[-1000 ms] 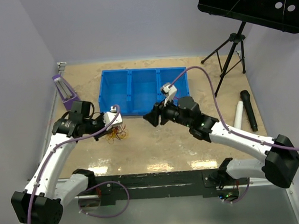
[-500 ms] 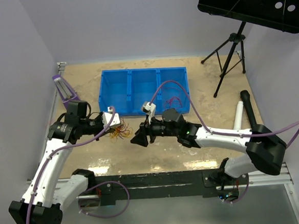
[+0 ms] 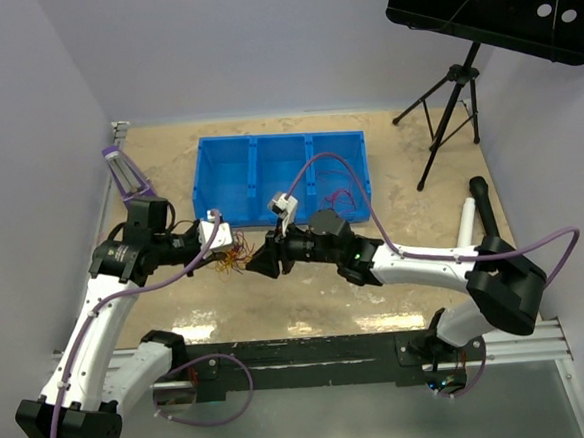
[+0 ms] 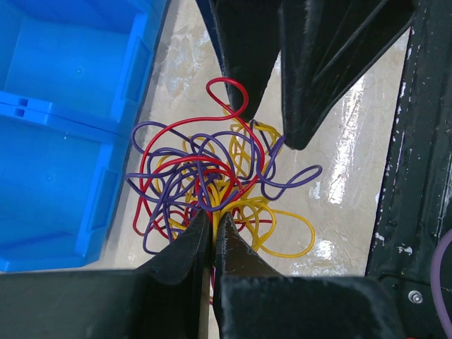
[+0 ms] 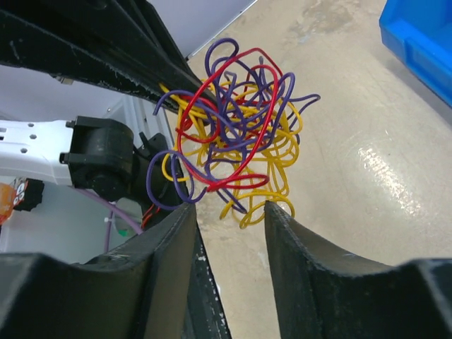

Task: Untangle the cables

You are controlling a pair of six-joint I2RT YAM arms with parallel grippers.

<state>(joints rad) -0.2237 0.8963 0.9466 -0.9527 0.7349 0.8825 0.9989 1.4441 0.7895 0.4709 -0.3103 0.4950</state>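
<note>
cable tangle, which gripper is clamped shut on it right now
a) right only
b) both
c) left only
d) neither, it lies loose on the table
c: the left gripper is pinched shut on strands at the edge of the cable tangle, while the right gripper has its jaws apart at the opposite side of the clump.

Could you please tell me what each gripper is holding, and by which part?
The left gripper is shut on the cables, pinching strands at the clump's edge; the right gripper is open and holds nothing.
</note>
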